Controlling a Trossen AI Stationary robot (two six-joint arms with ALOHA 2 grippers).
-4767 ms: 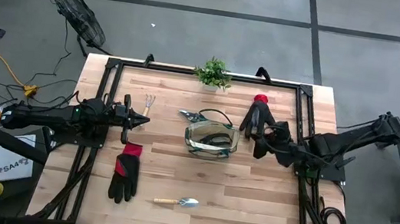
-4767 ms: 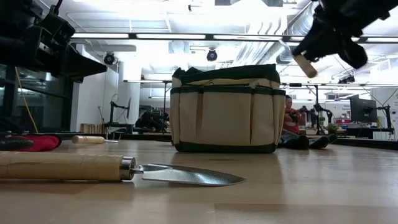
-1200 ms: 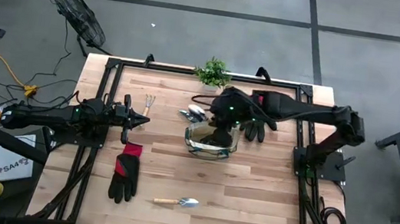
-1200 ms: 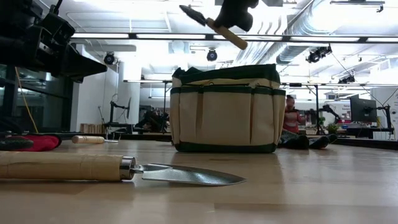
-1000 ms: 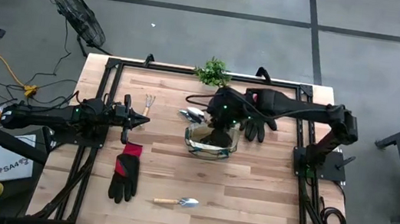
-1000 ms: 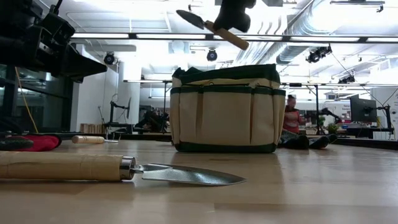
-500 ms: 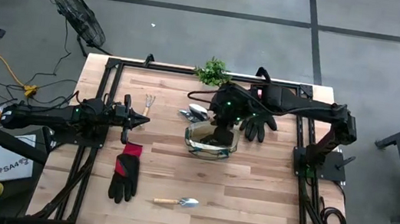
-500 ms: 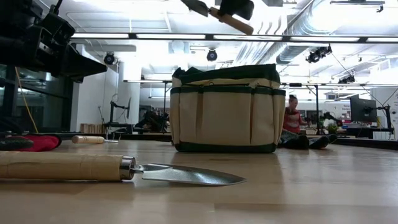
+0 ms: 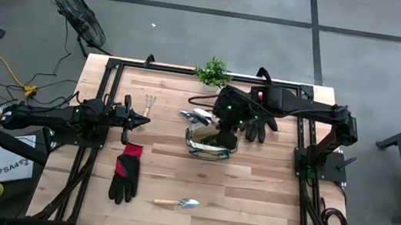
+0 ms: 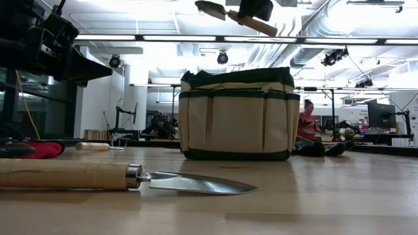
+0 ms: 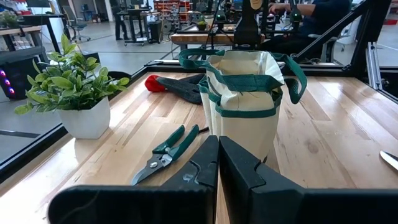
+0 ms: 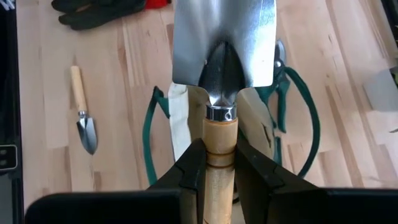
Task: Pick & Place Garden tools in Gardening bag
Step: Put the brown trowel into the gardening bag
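Your gardening bag (image 9: 212, 139) sits mid-table — potted plant (image 9: 213, 73) behind it at the far edge, pruning shears (image 11: 166, 154) just beside it. Left of the bag lies a glove (image 9: 124, 176); a small trowel (image 9: 178, 202) lies nearer the front edge.

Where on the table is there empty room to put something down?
Bare wood lies in the near right corner, right of the small trowel, and between the glove and the bag. It is crowded behind the bag: shears, plant, right gripper holding a trowel.

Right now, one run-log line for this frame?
right pincer: shut on trowel, above gardening bag | left pincer: shut, idle at table's left | not yet dropped
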